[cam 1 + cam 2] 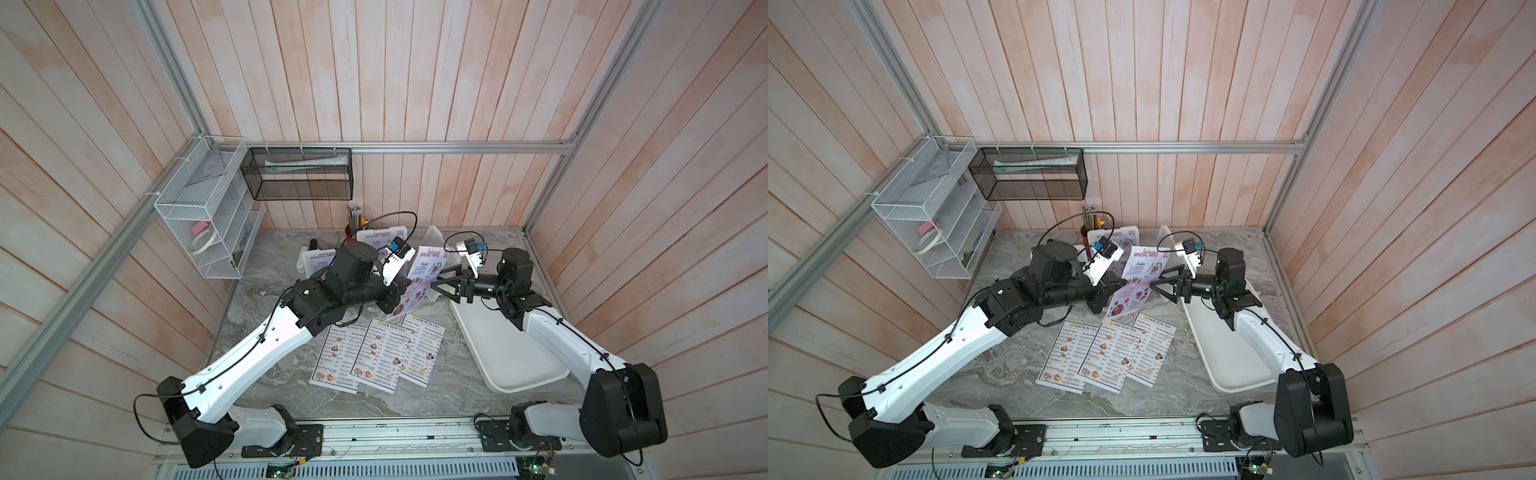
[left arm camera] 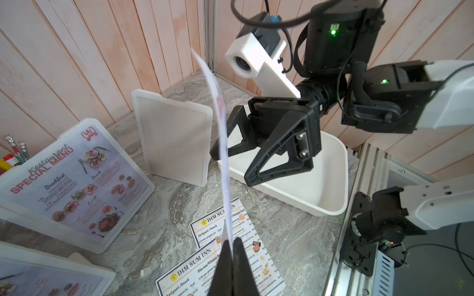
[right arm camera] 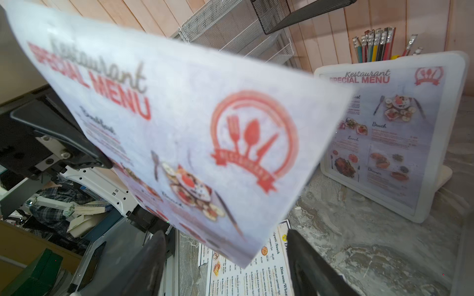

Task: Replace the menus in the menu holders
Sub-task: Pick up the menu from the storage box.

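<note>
- The SPECIAL MENU sheet hangs in the air, tilted and bowed, at about 12 o'clock of the three DIM SUM INN sheets, which lie overlapped on the table. It looks thin and floppy. If the left pinch lets go before the right side has bitten, the sheet probably drops onto those sheets and muddles the pile.
- If the right side closes on the bare margin only, or tugs against the left pinch, the paper could crease or tear.
- The empty menu holder stands just beyond, at 12 o'clock of the held sheet. A wide swing of either arm could tip it.
- The tray lies at 3 o'clock of the table sheets. A curled sheet carried that way may catch on its rim.
- Left gripper: fingers together, clamped on the 9 o'clock edge of the sheet.
- Right gripper: fingers wide apart, one on each face of the sheet's 3 o'clock edge, gripping nothing. I cannot tell whether either finger touches the paper.
</note>
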### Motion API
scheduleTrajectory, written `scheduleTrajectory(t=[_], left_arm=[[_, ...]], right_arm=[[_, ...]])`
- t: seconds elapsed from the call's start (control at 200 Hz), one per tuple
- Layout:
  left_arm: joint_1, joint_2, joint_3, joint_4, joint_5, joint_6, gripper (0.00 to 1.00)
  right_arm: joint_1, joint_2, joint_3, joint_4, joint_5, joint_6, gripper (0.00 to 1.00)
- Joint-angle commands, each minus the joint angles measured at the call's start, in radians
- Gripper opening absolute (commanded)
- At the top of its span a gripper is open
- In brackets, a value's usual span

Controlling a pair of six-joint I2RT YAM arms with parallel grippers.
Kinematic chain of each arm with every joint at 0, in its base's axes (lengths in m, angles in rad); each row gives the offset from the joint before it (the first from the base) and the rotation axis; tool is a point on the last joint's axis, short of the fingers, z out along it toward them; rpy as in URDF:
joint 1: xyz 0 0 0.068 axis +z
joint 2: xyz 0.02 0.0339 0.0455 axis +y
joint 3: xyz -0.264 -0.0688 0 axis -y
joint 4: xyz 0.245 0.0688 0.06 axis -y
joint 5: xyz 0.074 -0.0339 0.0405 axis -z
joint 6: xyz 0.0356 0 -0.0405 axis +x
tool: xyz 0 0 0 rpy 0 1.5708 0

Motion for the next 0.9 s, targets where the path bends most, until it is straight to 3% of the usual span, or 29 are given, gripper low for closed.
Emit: scheduleTrajectory(t=[0.0,0.145,0.565,0.895], left_arm=[[-0.002,-0.032,-0.001,-0.027,0.027,0.031,0.03],[-0.002,-0.027,-0.004,-0.022,0.023,0.029,0.02],[0.013,-0.047,-0.03,0.018,0.046,0.005,0.02],[0.09,-0.073,-0.102,0.1,0.113,-0.039,0.02]], right_arm=[[0.008,0.012,0.043,0.092,-0.08,-0.011,0.75],[0.028,0.046,0.053,0.189,-0.144,0.054,0.76],[0.03,0.038,-0.003,0.374,-0.169,0.195,0.71],[0.03,-0.065,-0.042,0.301,-0.138,0.208,0.62]])
